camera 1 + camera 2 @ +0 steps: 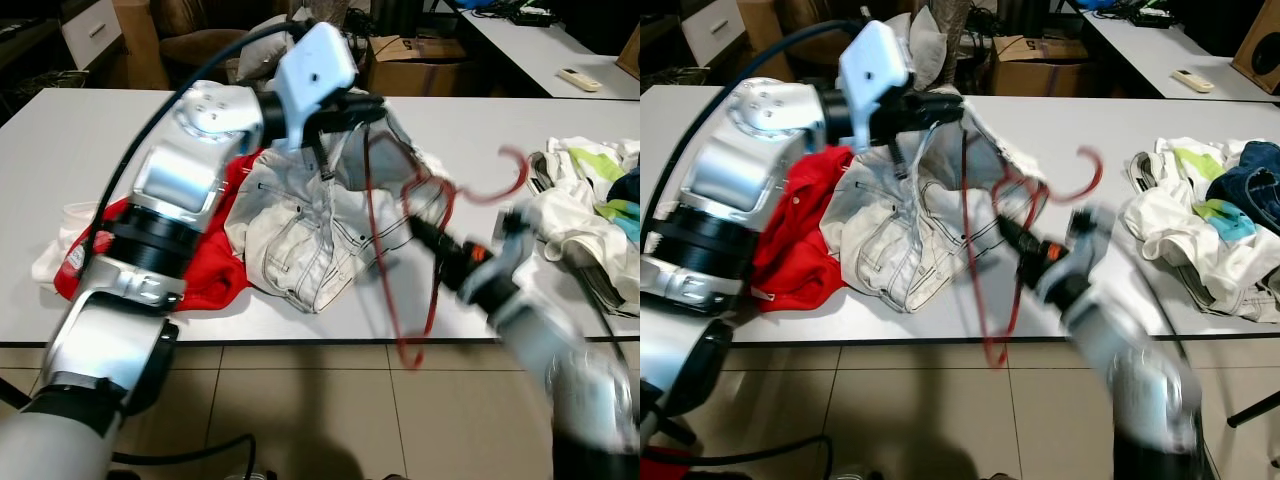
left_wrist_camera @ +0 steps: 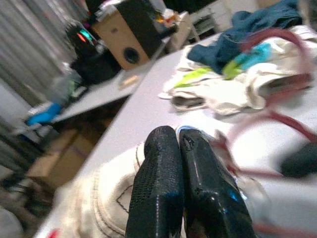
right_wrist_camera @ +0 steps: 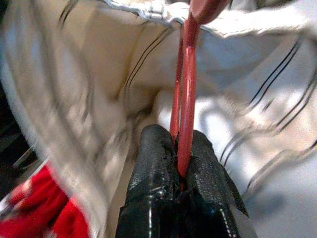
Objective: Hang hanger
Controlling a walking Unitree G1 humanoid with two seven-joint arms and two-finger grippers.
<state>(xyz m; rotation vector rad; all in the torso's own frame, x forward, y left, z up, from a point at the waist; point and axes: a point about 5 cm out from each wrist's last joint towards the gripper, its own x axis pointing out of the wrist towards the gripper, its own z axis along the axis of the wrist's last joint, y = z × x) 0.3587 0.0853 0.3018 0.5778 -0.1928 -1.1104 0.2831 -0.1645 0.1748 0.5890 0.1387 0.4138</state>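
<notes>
Jaws of the right gripper (image 3: pixel 178 173) clamp the red hanger (image 1: pixel 400 250); left gripper (image 2: pixel 185 144) pinches the white shorts (image 1: pixel 300 240). Feed the hanger slowly into the held-open waistband.

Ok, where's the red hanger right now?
The red hanger is pinched in the right hand, held above the table's front edge, partly inside the white garment that the left hand holds up.
</notes>
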